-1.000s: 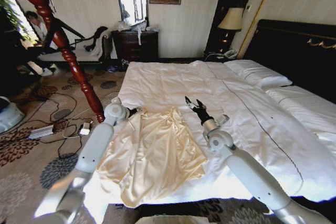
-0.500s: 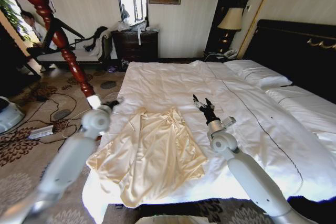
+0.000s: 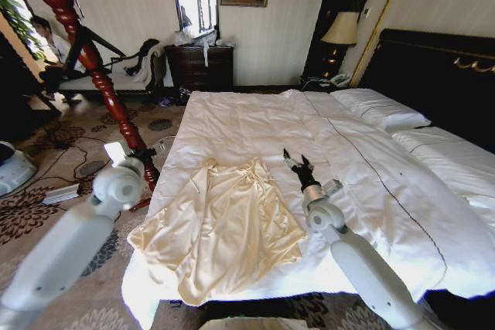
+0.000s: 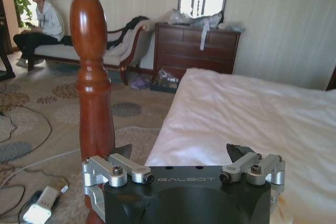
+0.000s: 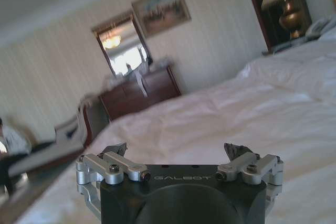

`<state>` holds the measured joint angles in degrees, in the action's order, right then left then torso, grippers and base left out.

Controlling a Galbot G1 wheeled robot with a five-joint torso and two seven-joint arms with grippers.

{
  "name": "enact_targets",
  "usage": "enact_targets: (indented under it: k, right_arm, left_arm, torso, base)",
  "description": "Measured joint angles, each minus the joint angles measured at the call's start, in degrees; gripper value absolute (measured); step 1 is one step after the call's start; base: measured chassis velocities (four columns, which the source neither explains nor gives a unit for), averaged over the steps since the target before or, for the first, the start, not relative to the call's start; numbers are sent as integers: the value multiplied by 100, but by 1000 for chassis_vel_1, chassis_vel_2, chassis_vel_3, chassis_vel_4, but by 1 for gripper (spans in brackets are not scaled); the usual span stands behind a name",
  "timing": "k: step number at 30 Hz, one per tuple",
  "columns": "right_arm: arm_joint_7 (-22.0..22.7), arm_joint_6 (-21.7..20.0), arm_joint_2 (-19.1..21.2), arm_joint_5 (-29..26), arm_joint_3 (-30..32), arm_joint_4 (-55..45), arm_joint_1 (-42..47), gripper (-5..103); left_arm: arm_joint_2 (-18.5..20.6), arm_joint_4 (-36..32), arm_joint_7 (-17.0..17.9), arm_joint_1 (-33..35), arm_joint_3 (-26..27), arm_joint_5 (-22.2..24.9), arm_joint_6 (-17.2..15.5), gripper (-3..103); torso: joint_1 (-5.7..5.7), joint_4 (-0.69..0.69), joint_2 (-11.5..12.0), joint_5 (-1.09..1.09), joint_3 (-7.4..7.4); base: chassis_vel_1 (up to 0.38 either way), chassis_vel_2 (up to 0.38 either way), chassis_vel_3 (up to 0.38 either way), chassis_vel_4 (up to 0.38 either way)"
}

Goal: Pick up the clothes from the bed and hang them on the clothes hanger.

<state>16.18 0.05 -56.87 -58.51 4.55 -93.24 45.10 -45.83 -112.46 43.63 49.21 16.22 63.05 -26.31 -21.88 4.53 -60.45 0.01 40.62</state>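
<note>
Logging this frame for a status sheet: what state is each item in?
clothes: spread flat on the bed, ungrasped.
bed: made, white duvet smooth.
left pincer: open, empty, beside the wooden post.
right pincer: open, empty, over the duvet.

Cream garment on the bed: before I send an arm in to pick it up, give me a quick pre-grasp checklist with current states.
1. Garment reachable: ok, it lies flat on the bed at the near left edge, one side drooping over the edge.
2. Garment free of grippers: ok, neither touches it.
3. Right gripper ready: ok, open, above the duvet just right of the garment.
4. Left gripper ready: ok for fingers, open; not ok for position, it sits off the bed beside the red wooden post.
5. Nothing lying on the garment: ok.
6. Clothes hanger located: cannot tell.
</note>
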Motion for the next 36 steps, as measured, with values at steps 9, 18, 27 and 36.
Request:
enact_targets:
  k: [9, 18, 27, 36]
  right_arm:
    - [-255, -282, -1348, 69, -1811, 2166, -1874, 101]
    - [102, -373, -1812, 346, -2024, 2784, -2060, 85]
    - [741, -700, -1824, -179, -1830, 2652, -2031, 82]
    - [997, -937, -1849, -754, -1597, 2819, -2315, 88]
  left_arm:
    - [-707, -393, -77, 1646, 341, -1472, 80, 100]
    - [-1140, -555, -110, 2051, 412, -1926, 68, 100]
    - [-1061, -699, -52, 2245, 601, -1908, -20, 100]
    - [-1014, -767, 0, 2324, 688, -1869, -92, 100]
  torso:
    - [-1, -12, 0, -1, 0]
    - [-1, -4, 0, -1, 0]
    - [0, -6, 0, -1, -1]
    - [0, -7, 0, -1, -1]
  base:
    - [0, 0, 0, 0]
    - [0, 0, 0, 0]
    - [0, 0, 0, 0]
    - [0, 0, 0, 0]
